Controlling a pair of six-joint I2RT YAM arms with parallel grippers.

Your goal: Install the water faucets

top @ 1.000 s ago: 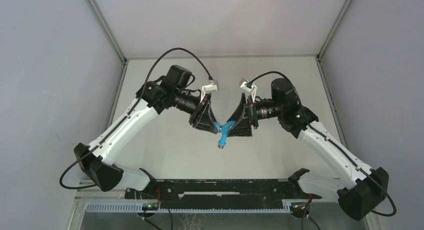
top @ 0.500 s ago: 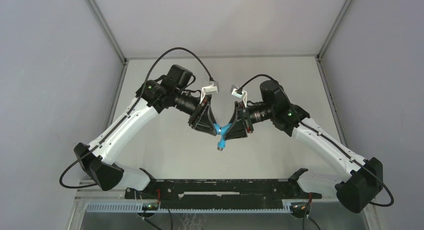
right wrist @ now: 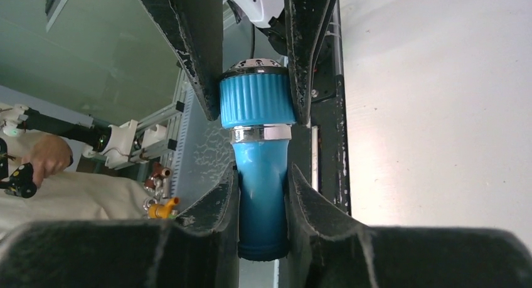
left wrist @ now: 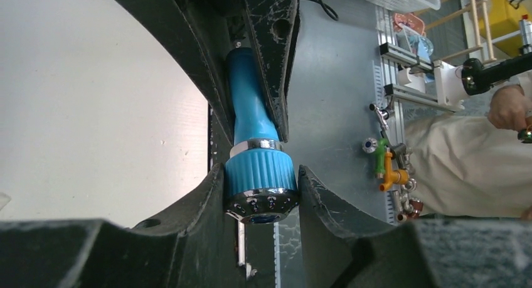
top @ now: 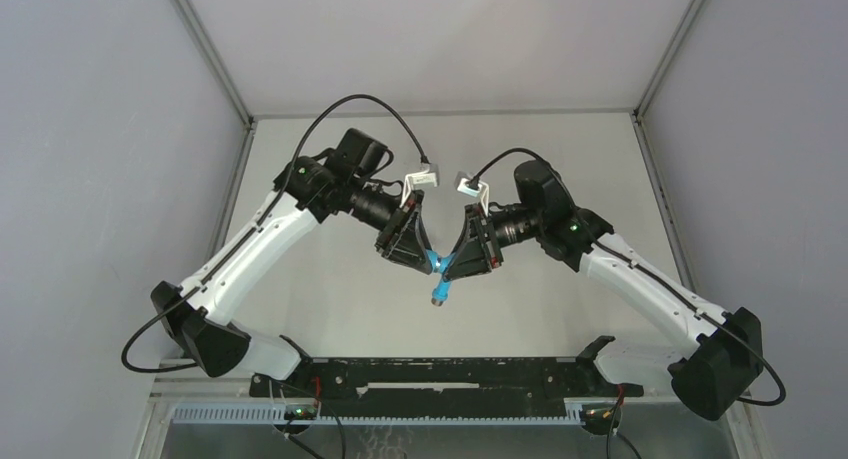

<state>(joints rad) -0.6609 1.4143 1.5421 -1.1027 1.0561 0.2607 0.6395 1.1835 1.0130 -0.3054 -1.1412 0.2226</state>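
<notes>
Above the middle of the worktop point(top: 340, 299), clear of its surface, the blue faucet point(top: 440, 282) hangs between the two arms, which meet tip to tip.

Left gripper point(left wrist: 260, 181): its fingers are closed partway on the wide ribbed head of the faucet, one on each flank, just behind the chrome perforated face. The fingers touch the ribs on both sides and pinch the head.

Right gripper point(right wrist: 262, 181): its fingers are pressed in on the smooth, narrower blue stem below the chrome ring. No gap shows on either side, so it pinches the stem.

The two grips sit on the same piece and very close together, with the chrome ring between them. In the top view most of the faucet is covered by the fingers. Only a short blue length and a darker tip point down towards the near edge.

Stage of the task: the faucet is picked up, off the worktop and secured at both ends, so the fetching appears done. The installing itself appears not yet begun, since the faucet is not seated in anything. Where it is to be mounted cannot be told from these views. What is left, by this reading, is to release one grip, carry the faucet to its mount and fix it there.
</notes>
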